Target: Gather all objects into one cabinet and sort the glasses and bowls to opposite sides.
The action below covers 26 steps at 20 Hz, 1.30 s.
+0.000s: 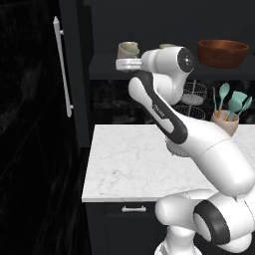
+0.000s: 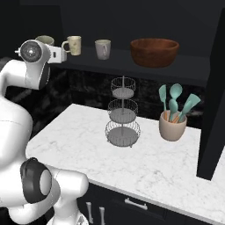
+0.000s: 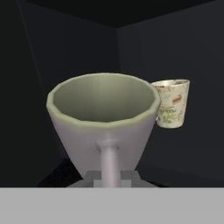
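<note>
Overall: you get a dim, flat rendered scene, with black cabinet (image 1: 30, 149) surfaces swallowing detail.
Brightest areas: you see the white marble bench (image 2: 145, 162) and the arm lit evenly, without glare.
Shadows: soft and faint under the wire basket (image 2: 122, 115).
Shelf: dark, yet your wooden bowl (image 2: 154, 52) reads clearly.
Hand view: the near mug (image 3: 103, 118) looks sharp, slightly coarse; no edge distortion.

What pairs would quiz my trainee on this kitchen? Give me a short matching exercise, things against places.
Things:
1. wooden bowl
2. patterned mug
3. utensil pot
4. wire basket

Places:
A. on the counter, right of the wire basket
B. right end of the cabinet shelf
C. on the counter, below the shelf's middle
D. on the shelf, between two plain mugs

Pairs: 1-B, 2-D, 3-A, 4-C
</note>
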Available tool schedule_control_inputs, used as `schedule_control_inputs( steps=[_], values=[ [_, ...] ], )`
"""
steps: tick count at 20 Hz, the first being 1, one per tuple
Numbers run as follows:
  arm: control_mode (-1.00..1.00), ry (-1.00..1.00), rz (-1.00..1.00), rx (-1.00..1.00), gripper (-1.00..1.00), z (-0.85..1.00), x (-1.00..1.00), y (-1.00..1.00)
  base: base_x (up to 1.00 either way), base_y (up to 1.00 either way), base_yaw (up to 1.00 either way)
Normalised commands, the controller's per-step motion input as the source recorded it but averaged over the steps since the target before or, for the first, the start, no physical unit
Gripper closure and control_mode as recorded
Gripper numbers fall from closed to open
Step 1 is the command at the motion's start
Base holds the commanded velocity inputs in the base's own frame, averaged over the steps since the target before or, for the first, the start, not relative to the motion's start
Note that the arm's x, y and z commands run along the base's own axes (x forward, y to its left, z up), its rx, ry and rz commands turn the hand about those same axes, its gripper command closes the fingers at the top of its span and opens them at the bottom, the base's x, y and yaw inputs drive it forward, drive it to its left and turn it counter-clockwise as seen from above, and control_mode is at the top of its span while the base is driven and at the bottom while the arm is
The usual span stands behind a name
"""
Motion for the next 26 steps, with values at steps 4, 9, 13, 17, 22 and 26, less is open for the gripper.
schedule_control_inputs(
  steps=[4,9,13,17,22,26],
  values=[
    [-1.00,0.00,0.00,0.00,1.00,0.00,0.27,0.08,0.00,0.00,0.00],
    [-1.00,0.00,0.00,0.00,1.00,0.00,0.35,0.01,0.00,0.00,0.00],
    [-1.00,0.01,0.00,0.00,1.00,0.00,0.43,0.00,0.00,0.00,0.00],
    [-1.00,0.02,0.00,-0.02,1.00,0.00,0.45,0.08,0.00,0.00,0.00],
    [-1.00,0.00,0.00,-0.04,1.00,0.00,0.31,0.19,0.00,0.00,0.00],
    [-1.00,0.00,0.00,-0.04,1.00,0.00,0.21,0.24,0.00,0.00,0.00]
  ],
)
